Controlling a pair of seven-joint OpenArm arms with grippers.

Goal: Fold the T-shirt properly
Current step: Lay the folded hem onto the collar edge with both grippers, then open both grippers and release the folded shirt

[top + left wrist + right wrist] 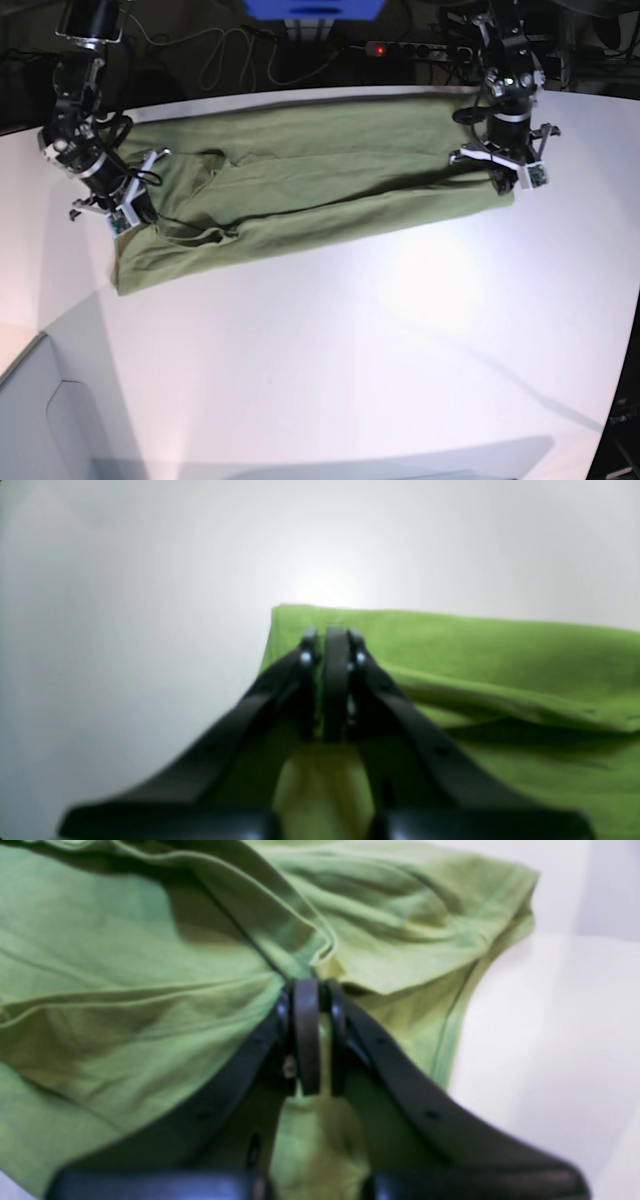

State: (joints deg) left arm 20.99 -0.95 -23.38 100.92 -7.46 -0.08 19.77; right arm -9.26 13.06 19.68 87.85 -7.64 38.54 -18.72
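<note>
Both end effectors, left [334, 645] and right [310, 995], apparently clamp the T-shirt [310, 190] on the table [400, 350]

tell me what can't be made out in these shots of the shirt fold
- Left wrist view: the left gripper hides the T-shirt fabric under its shut jaws; all is blurred.
- Right wrist view: the right gripper covers the pinched fold.
- Base view: the table is cut off at the bottom corners; the cables behind it are too dark.
</note>
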